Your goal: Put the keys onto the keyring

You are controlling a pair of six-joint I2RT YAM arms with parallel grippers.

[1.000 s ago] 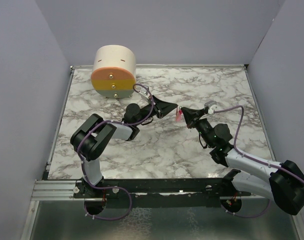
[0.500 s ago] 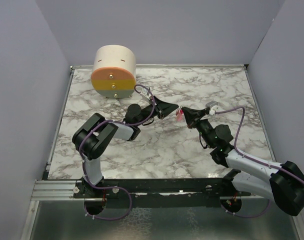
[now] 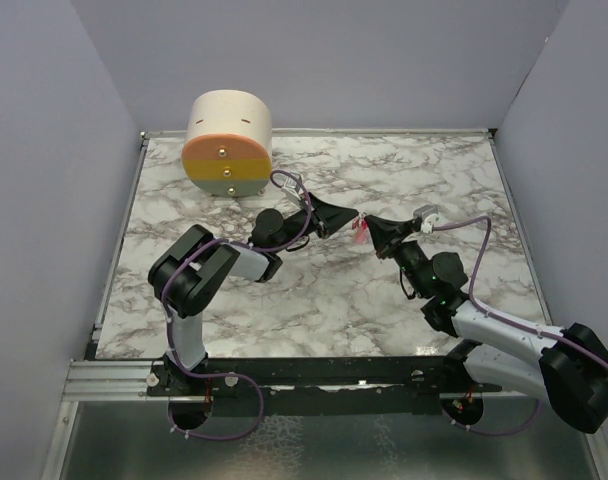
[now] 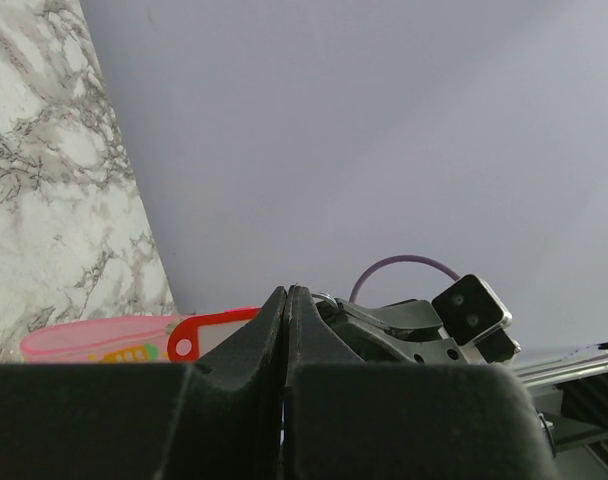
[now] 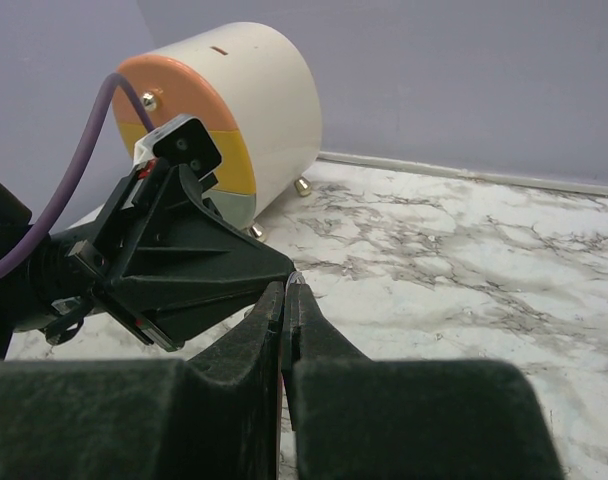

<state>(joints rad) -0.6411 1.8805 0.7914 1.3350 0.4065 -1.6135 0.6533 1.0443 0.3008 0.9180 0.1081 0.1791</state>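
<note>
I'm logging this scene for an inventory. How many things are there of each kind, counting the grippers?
Grippers: 2, the left gripper and the right gripper
Drums: 1, the cream drum
Strips: 1, the pink strip
Tags: 1, the red tag
Total: 5

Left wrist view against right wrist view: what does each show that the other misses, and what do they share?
Only the left wrist view shows the slim bright-pink strip and the small red flat piece with a hole, side by side, partly hidden behind the left gripper. Only the right wrist view shows the cream cylinder with an orange and yellow face. Both show the white marble table and the left gripper meeting the right gripper tip to tip, both shut.
</note>
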